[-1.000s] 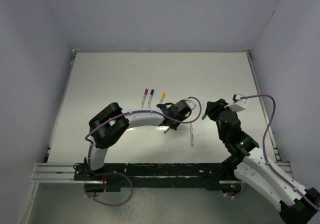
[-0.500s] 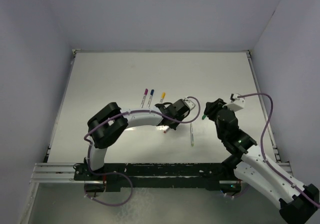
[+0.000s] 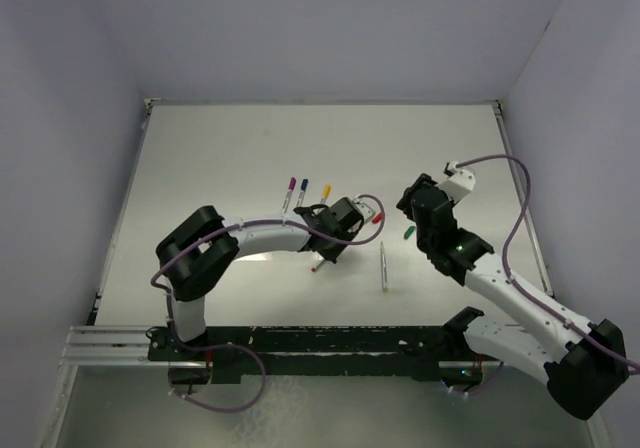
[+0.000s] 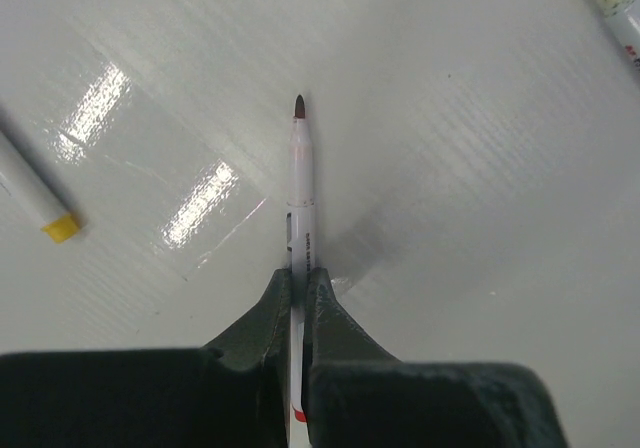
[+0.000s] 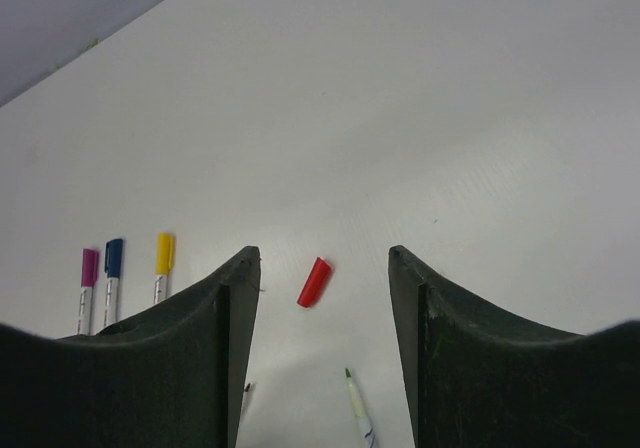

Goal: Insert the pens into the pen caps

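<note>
My left gripper (image 4: pixel 299 276) is shut on a white pen (image 4: pixel 300 183) with a dark red tip, which points down-left over the table (image 3: pixel 220 168); in the top view this gripper (image 3: pixel 325 247) sits mid-table. A red pen cap (image 5: pixel 314 282) lies on the table ahead of my right gripper (image 5: pixel 322 254), which is open and holds nothing. In the top view the red cap (image 3: pixel 377 219) lies between the two grippers. The green cap (image 3: pixel 408 232) lies loose just below the right gripper (image 3: pixel 408 202). An uncapped green-tipped pen (image 3: pixel 383 266) lies nearby.
Three capped pens, purple (image 3: pixel 291 190), blue (image 3: pixel 303 191) and yellow (image 3: pixel 325 194), lie side by side behind the left gripper. Grey walls close in the table on three sides. The purple cables loop over both arms.
The right gripper opened wider and swung back and left, leaving the green cap on the table. The left gripper closed on the red-tipped pen and shifted left with it, uncovering the red cap.
</note>
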Tool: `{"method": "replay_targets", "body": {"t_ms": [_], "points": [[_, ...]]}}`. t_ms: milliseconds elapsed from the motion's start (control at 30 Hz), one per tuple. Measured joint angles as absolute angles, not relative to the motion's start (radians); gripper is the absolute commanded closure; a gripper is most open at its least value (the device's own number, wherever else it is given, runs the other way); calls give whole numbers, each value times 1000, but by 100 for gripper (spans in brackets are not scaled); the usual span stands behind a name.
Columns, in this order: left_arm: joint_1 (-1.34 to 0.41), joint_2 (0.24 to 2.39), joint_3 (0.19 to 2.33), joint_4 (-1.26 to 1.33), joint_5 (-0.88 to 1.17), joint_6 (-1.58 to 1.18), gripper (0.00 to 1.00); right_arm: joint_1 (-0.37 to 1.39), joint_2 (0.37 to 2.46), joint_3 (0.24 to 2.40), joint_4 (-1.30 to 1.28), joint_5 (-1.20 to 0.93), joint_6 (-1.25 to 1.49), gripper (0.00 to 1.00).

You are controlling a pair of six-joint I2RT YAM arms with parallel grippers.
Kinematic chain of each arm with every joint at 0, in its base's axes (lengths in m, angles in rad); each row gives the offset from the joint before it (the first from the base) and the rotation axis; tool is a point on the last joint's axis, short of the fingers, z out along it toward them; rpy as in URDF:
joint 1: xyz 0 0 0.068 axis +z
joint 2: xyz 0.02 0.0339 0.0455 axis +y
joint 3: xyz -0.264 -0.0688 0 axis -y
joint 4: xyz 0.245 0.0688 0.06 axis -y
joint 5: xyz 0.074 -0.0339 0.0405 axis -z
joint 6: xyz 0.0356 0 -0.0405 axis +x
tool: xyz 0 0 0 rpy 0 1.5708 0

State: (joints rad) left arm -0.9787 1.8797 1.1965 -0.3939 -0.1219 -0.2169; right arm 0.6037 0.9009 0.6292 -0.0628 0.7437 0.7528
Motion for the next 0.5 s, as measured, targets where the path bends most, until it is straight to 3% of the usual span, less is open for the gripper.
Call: {"method": "replay_targets", "body": {"t_ms": [500], "points": [[-951, 1566, 976, -334, -97, -224, 100, 487, 1384, 822, -102, 501, 762, 49]]}}
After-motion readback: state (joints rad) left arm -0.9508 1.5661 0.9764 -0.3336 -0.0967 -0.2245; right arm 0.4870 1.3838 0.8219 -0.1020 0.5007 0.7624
